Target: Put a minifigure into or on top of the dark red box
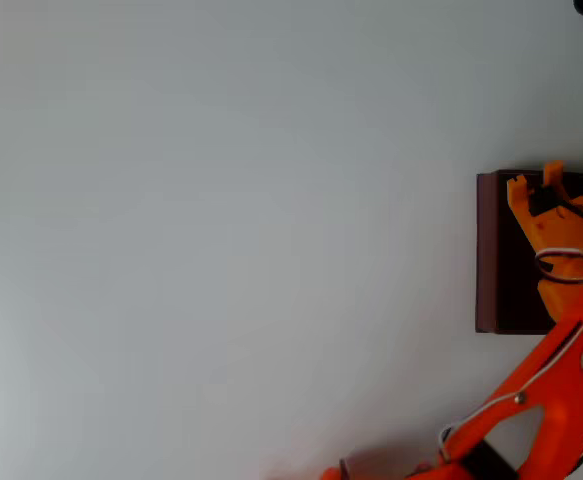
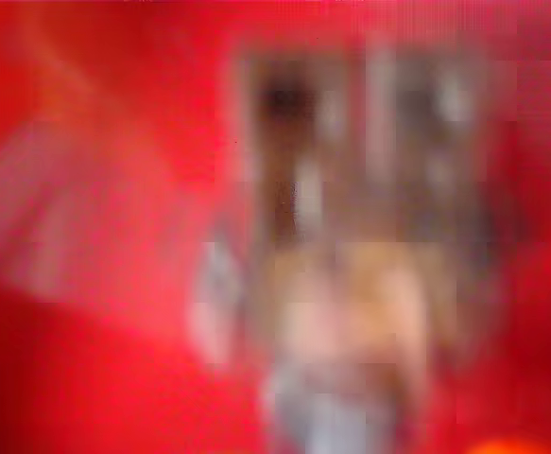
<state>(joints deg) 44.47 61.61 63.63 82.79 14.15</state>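
Observation:
The dark red box (image 1: 487,250) lies at the right edge of the overhead view, with maroon walls and a near-black inside. My orange gripper (image 1: 534,182) hangs over the box's upper part, and its two fingertips stand a little apart. Between them is a small dark patch (image 1: 539,200), too small to tell whether it is the minifigure. The wrist view is heavily blurred. In it a grey and tan shape (image 2: 351,265), probably the minifigure seen very close, sits in the middle against a red surface (image 2: 86,189). Whether the fingers press on it I cannot tell.
The pale grey table (image 1: 221,230) stretches to the left of the box. My orange arm (image 1: 546,390) comes in from the bottom right corner with white and black wires along it.

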